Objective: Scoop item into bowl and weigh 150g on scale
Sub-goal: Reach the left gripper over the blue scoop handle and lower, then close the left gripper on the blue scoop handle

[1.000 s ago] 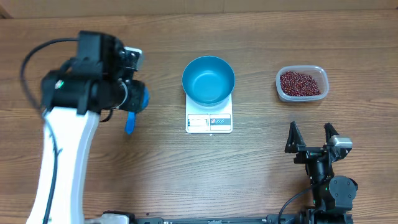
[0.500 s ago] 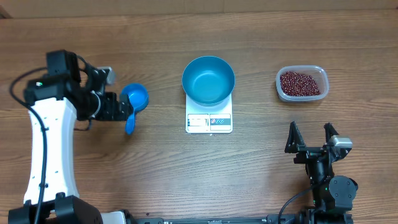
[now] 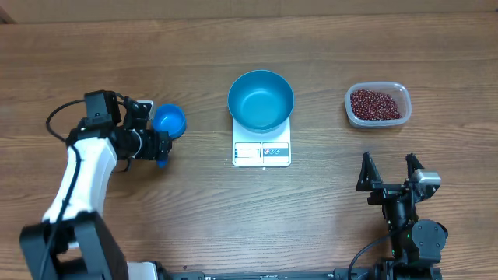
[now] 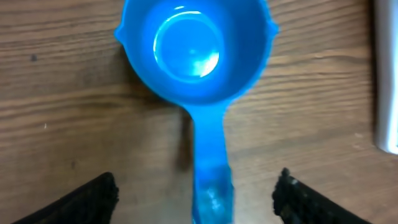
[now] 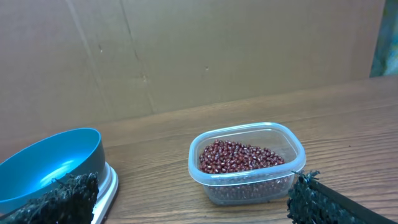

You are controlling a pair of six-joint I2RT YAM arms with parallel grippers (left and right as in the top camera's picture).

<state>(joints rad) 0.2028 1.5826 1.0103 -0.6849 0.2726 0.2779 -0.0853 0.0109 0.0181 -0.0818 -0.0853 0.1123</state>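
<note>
The blue bowl (image 3: 261, 99) stands empty on the white scale (image 3: 261, 152) at the table's middle. The red-brown beans (image 3: 377, 103) fill a clear tub (image 3: 395, 92) at the right. A small blue scoop (image 3: 168, 120) lies on the table left of the scale, cup empty. My left gripper (image 3: 160, 145) is open, its fingers either side of the scoop's handle (image 4: 210, 180) and apart from it. My right gripper (image 3: 387, 163) stands open at the near right with nothing in it. From there I see the beans (image 5: 239, 155) and the bowl (image 5: 50, 165).
The scale's white edge (image 4: 388, 74) shows at the right of the left wrist view. A cardboard wall (image 5: 186, 50) stands behind the table. Bare wood lies between the scale and my right gripper (image 5: 193, 202).
My left gripper has opened and come down to the scoop. The left arm moved to the left and down, and its fingers now flank the handle. The right arm has not moved.
</note>
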